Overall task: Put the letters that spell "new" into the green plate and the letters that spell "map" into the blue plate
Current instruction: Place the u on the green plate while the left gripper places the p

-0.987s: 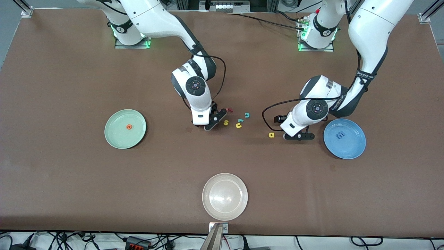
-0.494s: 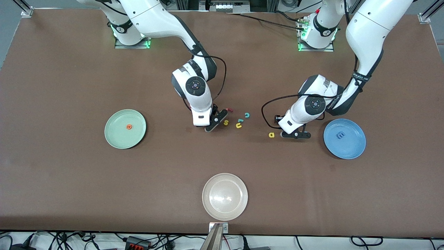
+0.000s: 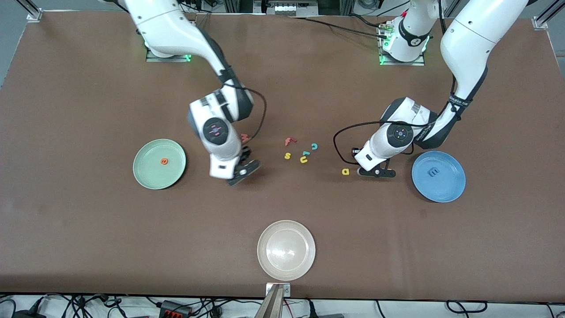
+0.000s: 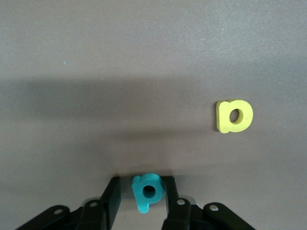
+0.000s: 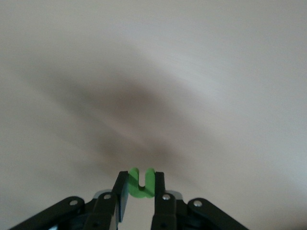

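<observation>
My right gripper is shut on the green n, over bare table between the green plate and the letter cluster. The orange e lies in that plate. The dusty-red w lies on the table beside the right wrist. My left gripper is down at the table, open, its fingers either side of the teal p; one finger touches it, the other stands a little apart. The yellow a lies beside it. The blue m lies in the blue plate.
At mid-table lie a red f, a yellow s, a yellow u, a teal c and a small teal piece. A larger whitish-beige plate stands nearest the front camera.
My right gripper closed on the n and carried it away from the letter cluster toward the green plate, uncovering the w and f. My left gripper's fingers narrowed around the p.
</observation>
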